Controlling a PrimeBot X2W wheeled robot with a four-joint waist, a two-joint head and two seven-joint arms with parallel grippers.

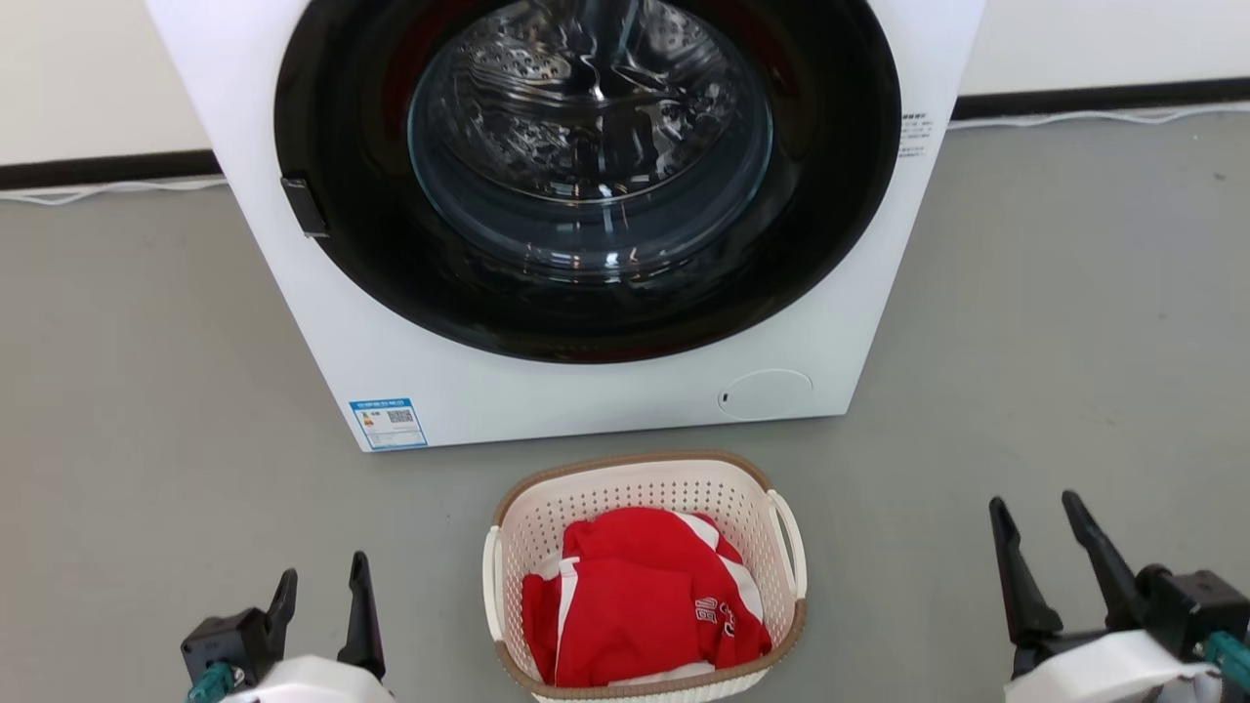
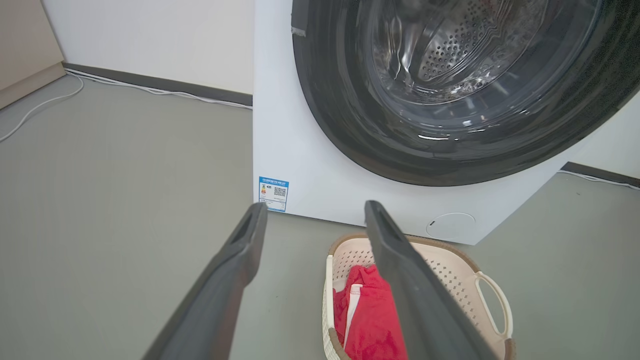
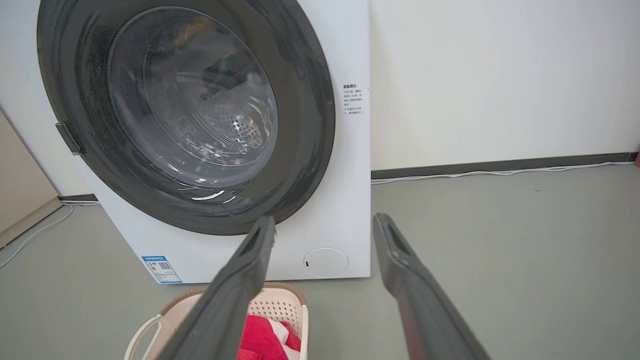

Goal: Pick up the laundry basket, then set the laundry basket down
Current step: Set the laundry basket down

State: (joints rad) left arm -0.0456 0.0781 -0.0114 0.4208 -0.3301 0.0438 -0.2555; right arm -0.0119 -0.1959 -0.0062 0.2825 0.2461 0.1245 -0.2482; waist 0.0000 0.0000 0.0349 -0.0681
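Left claw (image 1: 324,568) and right claw (image 1: 1033,500), both open, flank the laundry basket (image 1: 625,459) without touching it; an uneven two-sided lift could tip out the red garment (image 1: 635,586).

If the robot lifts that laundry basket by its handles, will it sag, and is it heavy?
Probably stays stiff: the laundry basket looks like moulded perforated plastic. Likely light, holding only a red garment. Its thin loop handles might flex slightly.

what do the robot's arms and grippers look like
Both the left gripper and right gripper have two long, tapered dark fingers on a black block, a teal fitting beside it, and a rounded white wrist shell.
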